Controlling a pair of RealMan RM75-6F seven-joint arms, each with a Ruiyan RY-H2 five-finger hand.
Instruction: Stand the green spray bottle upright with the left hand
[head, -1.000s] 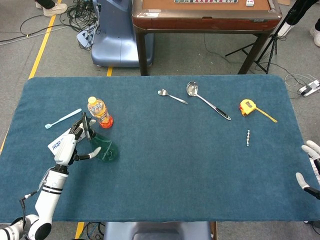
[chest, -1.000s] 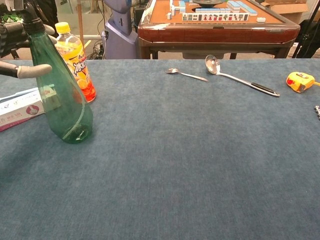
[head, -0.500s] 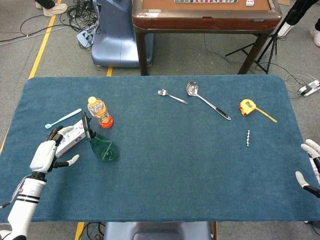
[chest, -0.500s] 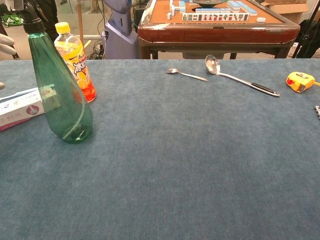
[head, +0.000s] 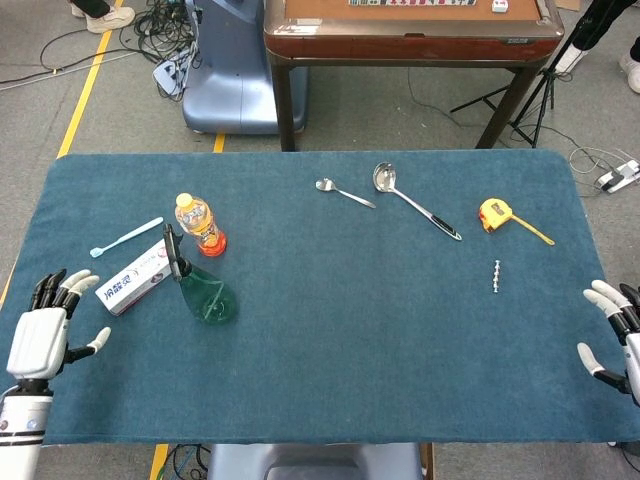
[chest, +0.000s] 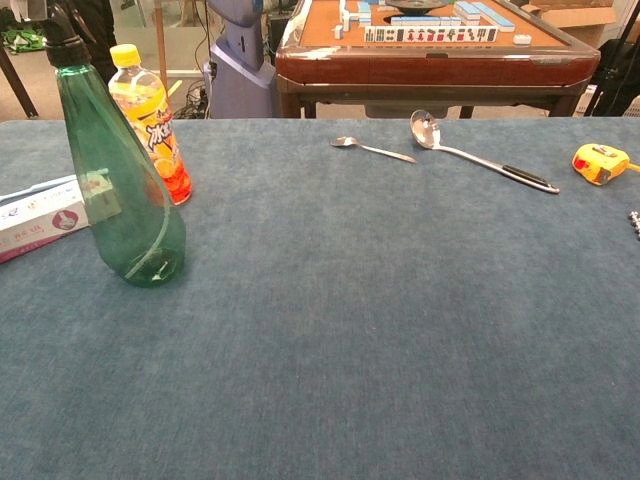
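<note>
The green spray bottle (head: 203, 291) (chest: 117, 195) stands upright on the blue table, black nozzle on top, just in front of an orange drink bottle. My left hand (head: 42, 335) hovers at the table's front left corner, well to the left of the bottle, fingers spread and holding nothing. At the table's front right edge my right hand (head: 616, 337) is open and empty too. The chest view shows neither hand.
An orange drink bottle (head: 199, 224) (chest: 148, 120) stands behind the spray bottle. A white box (head: 135, 281) (chest: 38, 217) and a pale blue toothbrush (head: 125, 238) lie left of it. Two spoons (head: 343, 193) (head: 413, 199), a yellow tape measure (head: 497, 214) and a small screw (head: 496, 276) lie further right.
My left hand let go of the spray bottle and drew back left and toward the table's front edge. The bottle stays standing. The right hand shifted slightly.
</note>
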